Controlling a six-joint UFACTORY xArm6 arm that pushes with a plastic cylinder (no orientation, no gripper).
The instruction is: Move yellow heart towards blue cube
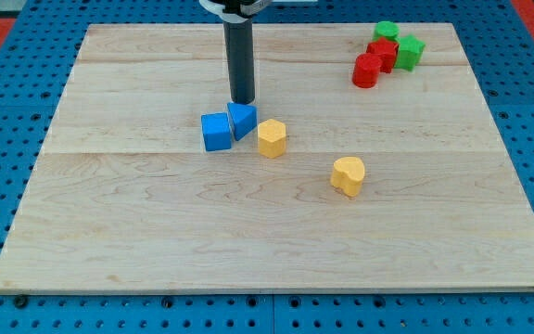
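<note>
The yellow heart (348, 175) lies right of the board's middle. The blue cube (216, 132) sits left of centre, touching a second blue block (242, 120), wedge-like in shape, on its right. A yellow block (272, 138), roughly hexagonal, stands just right of the blue pair. My tip (242, 100) is at the end of the dark rod, just above the second blue block in the view, close to its top edge. The heart is well apart from my tip, lower and to the right.
At the view's top right, several blocks cluster: a red cylinder (366, 71), a red block (383, 54), a green block (387, 32) and a green block (410, 51). The wooden board (267, 241) lies on a blue pegboard surface.
</note>
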